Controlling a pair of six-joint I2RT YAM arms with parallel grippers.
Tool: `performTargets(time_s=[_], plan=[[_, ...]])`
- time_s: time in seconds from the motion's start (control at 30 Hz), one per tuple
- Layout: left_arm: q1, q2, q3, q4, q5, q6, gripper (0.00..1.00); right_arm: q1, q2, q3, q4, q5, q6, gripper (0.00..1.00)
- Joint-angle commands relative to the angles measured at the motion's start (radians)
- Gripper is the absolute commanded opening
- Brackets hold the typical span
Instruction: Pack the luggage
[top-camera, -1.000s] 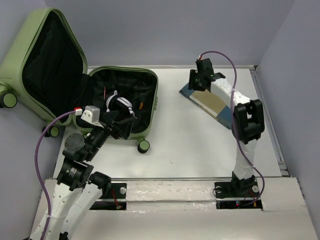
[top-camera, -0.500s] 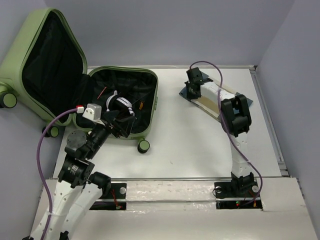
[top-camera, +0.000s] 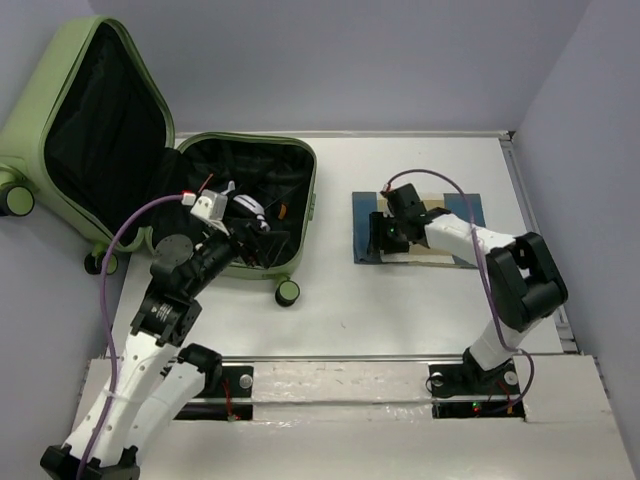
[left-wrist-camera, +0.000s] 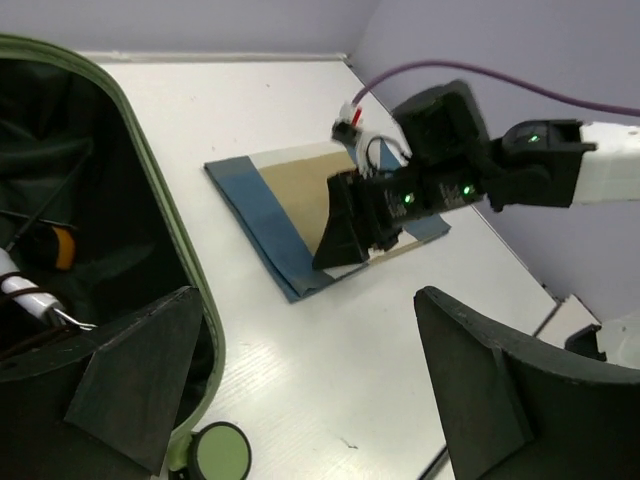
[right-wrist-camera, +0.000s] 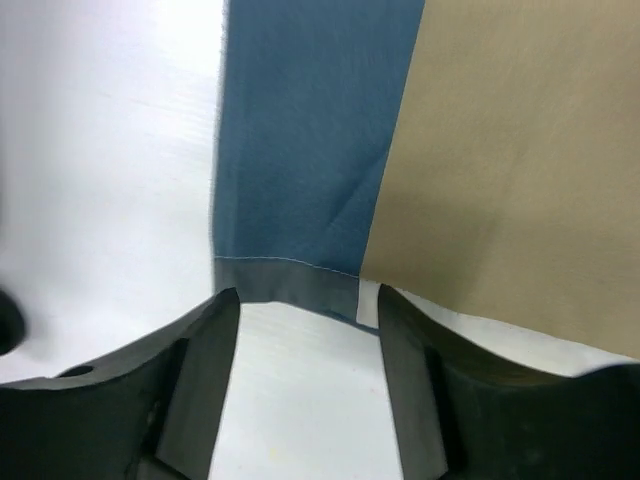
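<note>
Counter (top-camera: 420, 310) runs white and open nearest us. Just beyond it the left pincer (top-camera: 240, 248) hangs with its jaws spread wide over the near rim of the luggage (top-camera: 313, 200), close to a small wheel (top-camera: 288, 292). To the right, at much the same depth, the right pincer (right-wrist-camera: 305, 300) sits low at the left edge of a folded blue-and-tan cloth (right-wrist-camera: 320, 150), jaws apart and straddling its grey hem (right-wrist-camera: 290, 280), nothing gripped. We judge the step in hand to be straightening that cloth for packing. Done well, the cloth would lie flat and square, and the later lift would carry the fold above the green rim before it crosses. Open counter between cloth and luggage offers a free lane, though the left arm (top-camera: 165, 300) at the rim may crowd the drop. The luggage lies open at the counter's far left, its base flat with a white-and-black item (top-camera: 240, 208) inside, its lid (top-camera: 35, 105) raised at the far corner.
</note>
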Motion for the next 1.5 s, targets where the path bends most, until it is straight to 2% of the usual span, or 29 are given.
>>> performTargets(time_s=[0.0,0.1,0.13,0.27,0.33,0.37,0.5,0.67,0.8,0.97,1.03,1.1,1.17,1.2,1.3,1.33,1.47], plan=[[0.003,0.077,0.076,0.07,0.132,-0.076,0.99,-0.166,-0.168,0.016,0.07,-0.104,0.037,0.69],[-0.02,0.079,0.076,0.099,0.134,-0.141,0.99,-0.324,-0.263,-0.005,0.075,-0.041,0.076,0.78],[-0.032,0.077,0.073,0.103,0.122,-0.161,0.99,-0.431,-0.286,-0.017,0.075,0.013,0.079,0.8],[-0.115,0.086,0.064,0.12,0.024,-0.173,0.99,-0.594,-0.285,-0.033,0.074,0.129,0.079,0.88],[-0.176,0.114,0.065,0.139,-0.032,-0.187,0.99,-0.68,-0.223,-0.016,0.069,0.212,0.073,0.92],[-0.2,0.129,0.061,0.16,-0.065,-0.198,0.99,-0.729,-0.165,0.01,0.058,0.212,0.07,0.93],[-0.319,0.177,0.056,0.185,-0.188,-0.189,0.99,-0.791,0.022,0.081,0.012,0.158,0.024,0.96],[-0.439,0.254,0.065,0.189,-0.311,-0.158,0.99,-0.791,0.14,0.078,-0.017,-0.07,-0.015,0.96],[-0.488,0.353,0.085,0.18,-0.441,-0.116,0.99,-0.782,0.177,0.055,-0.026,-0.168,-0.024,0.87],[-0.5,0.496,0.142,0.159,-0.526,-0.072,0.99,-0.734,0.163,0.004,-0.034,-0.149,-0.018,0.7],[-0.502,0.588,0.195,0.134,-0.559,-0.046,0.99,-0.734,0.156,-0.007,-0.034,-0.147,-0.018,0.52],[-0.504,0.69,0.238,0.108,-0.582,-0.026,0.99,-0.734,0.153,-0.014,-0.034,-0.136,-0.018,0.45],[-0.505,0.763,0.32,0.087,-0.59,0.005,0.99,-0.734,0.151,-0.016,-0.035,-0.121,-0.016,0.31],[-0.505,0.839,0.385,0.055,-0.59,0.012,0.99,-0.734,0.15,-0.02,-0.034,-0.115,-0.018,0.2],[-0.514,0.948,0.474,0.016,-0.616,0.042,0.99,-0.734,0.13,-0.031,-0.025,-0.061,-0.007,0.13],[-0.514,1.014,0.534,-0.014,-0.647,0.045,0.99,-0.734,0.121,-0.048,-0.017,-0.055,-0.001,0.07],[-0.516,1.149,0.649,-0.071,-0.681,0.052,0.99,-0.734,0.038,-0.094,0.003,0.055,0.024,0.07]])
